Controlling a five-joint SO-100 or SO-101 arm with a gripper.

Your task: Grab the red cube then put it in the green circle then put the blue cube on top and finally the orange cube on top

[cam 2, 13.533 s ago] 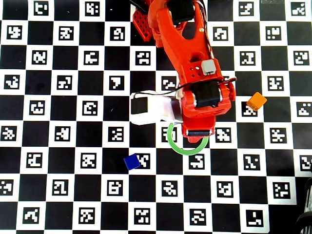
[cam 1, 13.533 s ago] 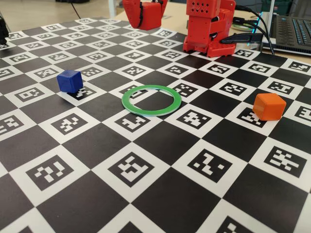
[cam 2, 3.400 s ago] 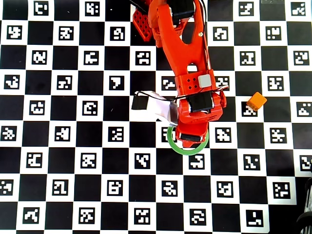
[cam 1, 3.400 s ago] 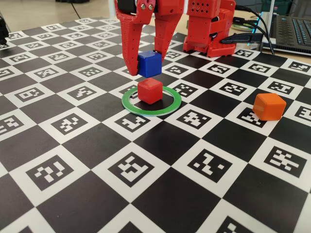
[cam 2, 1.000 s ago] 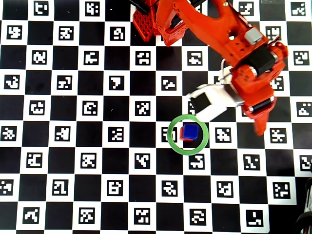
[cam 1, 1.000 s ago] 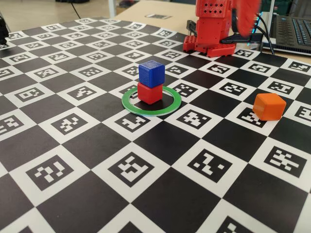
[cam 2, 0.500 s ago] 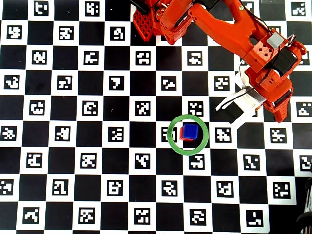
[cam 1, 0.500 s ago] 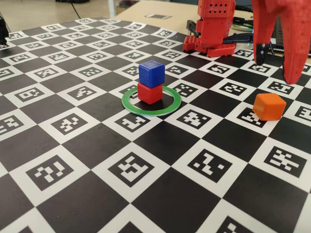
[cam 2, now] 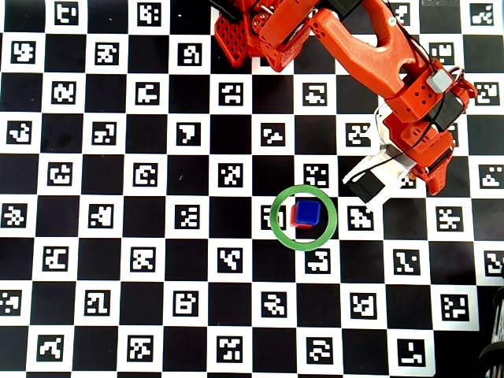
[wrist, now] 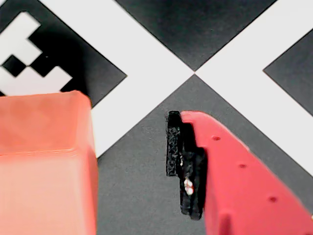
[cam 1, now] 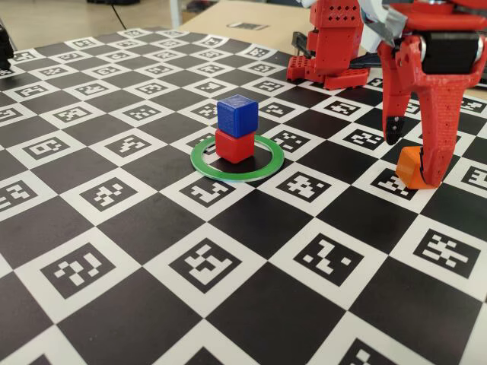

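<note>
matte blue cube (cam 1: pixel 237 115) stacked squarely on the red cube (cam 1: pixel 234 145), both inside the thin flat green circle (cam 1: pixel 264 169) on the checkered marker board (cam 1: pixel 228 228). rounded-edged orange cube (cam 1: pixel 409 167) off to the right in the fixed view, partly hidden behind one finger. red printed-plastic gripper (cam 1: pixel 409 159) lowered around it, jaws spread wide, cube between them and not clamped. black ribbed pad lining the finger (wrist: pixel 234 181) in the wrist view.

The orange cube (wrist: pixel 46 161) is seen close up at the lower left, resting on the checkered mat (wrist: pixel 146 63). One red finger (wrist: pixel 234 181) with a black pad is seen at the lower right, apart from the cube, with dark mat showing between them.
</note>
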